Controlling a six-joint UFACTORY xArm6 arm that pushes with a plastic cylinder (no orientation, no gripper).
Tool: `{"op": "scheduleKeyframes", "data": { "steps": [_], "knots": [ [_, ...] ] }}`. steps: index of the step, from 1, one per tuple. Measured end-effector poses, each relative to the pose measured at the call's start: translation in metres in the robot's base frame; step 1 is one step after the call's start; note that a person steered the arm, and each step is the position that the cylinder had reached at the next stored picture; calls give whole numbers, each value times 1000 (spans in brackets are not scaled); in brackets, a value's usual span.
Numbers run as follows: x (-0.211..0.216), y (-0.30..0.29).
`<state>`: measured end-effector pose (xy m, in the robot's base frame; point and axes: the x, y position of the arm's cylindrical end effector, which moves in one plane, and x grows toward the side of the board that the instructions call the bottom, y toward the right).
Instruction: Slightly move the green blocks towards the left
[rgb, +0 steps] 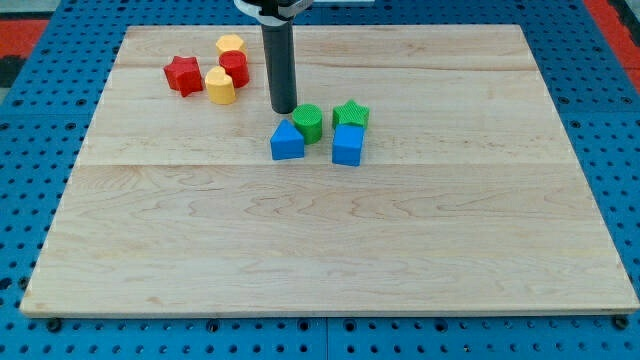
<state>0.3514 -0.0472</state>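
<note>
My tip (284, 109), a bare rod with no jaws, sits just upper-left of the green cylinder (308, 122), so I'd loop round right of the green star (351, 113) first, then nudge both left gently.

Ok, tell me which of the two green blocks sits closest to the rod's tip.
The round green cylinder block, just to the view's right of and below my tip. The green star-shaped block lies farther to the view's right, above the blue cube.
</note>
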Motion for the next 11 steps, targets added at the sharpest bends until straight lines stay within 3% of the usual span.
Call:
{"op": "scheduleKeyframes", "data": {
  "steps": [2, 4, 5, 6, 7, 8, 9, 11],
  "knots": [
    [-21, 71],
    [-46, 93],
    [-42, 144],
    [23, 165],
    [37, 135],
    [24, 75],
    [24, 73],
    [28, -38]
  ]
}}
